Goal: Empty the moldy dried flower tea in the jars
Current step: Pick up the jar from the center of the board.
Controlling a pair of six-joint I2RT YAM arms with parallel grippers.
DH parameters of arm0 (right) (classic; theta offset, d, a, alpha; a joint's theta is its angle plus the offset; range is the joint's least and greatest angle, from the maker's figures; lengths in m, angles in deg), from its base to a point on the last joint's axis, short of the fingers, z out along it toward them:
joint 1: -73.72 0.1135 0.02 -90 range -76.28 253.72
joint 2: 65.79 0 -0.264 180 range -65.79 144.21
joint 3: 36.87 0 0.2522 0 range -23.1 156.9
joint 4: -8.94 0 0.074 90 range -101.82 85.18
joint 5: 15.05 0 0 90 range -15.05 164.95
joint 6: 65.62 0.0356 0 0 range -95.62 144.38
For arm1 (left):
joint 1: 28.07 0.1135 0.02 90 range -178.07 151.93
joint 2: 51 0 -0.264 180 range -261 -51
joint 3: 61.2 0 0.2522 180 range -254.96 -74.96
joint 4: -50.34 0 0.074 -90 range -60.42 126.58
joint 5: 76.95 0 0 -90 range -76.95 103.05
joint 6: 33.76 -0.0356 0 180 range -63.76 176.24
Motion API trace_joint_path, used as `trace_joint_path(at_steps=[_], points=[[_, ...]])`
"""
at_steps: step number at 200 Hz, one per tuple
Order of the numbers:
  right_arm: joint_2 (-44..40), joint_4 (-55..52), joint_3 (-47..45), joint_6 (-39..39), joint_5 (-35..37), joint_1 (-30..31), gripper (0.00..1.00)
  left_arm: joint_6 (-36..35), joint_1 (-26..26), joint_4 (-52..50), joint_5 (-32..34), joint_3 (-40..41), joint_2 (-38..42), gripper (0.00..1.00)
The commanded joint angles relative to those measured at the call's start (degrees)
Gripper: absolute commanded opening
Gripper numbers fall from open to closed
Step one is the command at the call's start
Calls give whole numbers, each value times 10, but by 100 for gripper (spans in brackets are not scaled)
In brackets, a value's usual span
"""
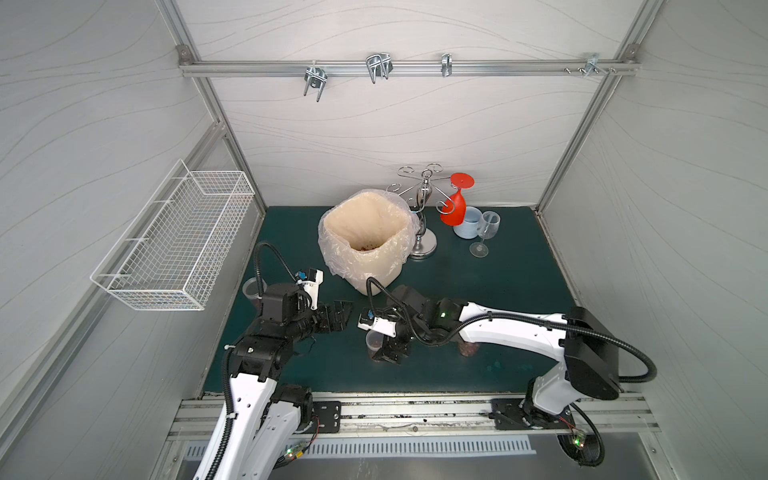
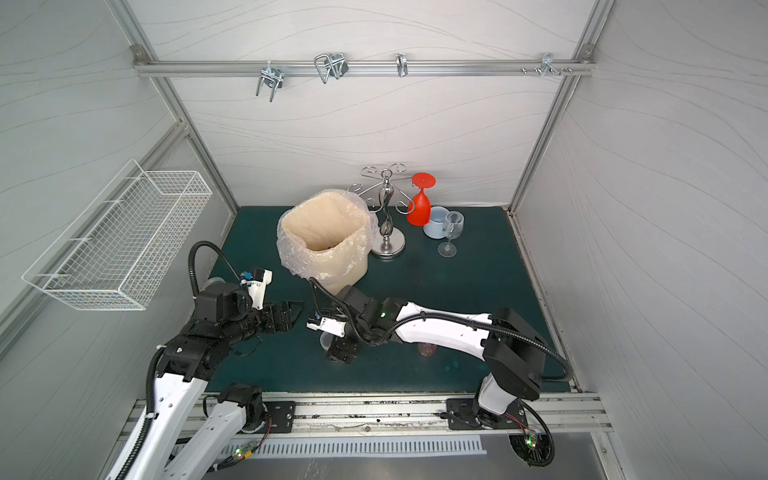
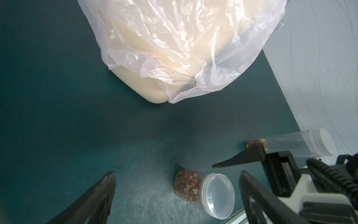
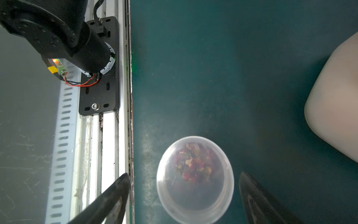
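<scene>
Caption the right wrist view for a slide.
Open right gripper straddles a lidded jar of dried flower tea on the green mat, gaps on both sides.

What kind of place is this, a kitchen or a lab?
Most likely a robot test booth dressed as a kitchen corner: panel walls in aluminium framing, two arms bolted to a front rail, and household props on a green mat, like a lined bin and a glass rack.

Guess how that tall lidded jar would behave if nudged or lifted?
Likely light: the tall jar is clear plastic with only a little dried flower tea at its bottom. Tall and narrow, it may tip. Smooth walls might slip.
</scene>
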Motion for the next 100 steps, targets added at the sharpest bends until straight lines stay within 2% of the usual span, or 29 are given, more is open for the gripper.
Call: trace_joint_path(at_steps=[1,100], points=[[14,20,18,-10,-10,4,85,-7,-1,-4,5,-16,5,99],[26,37,21,-10,12,8,61,-7,-1,-4,5,-17,4,99]])
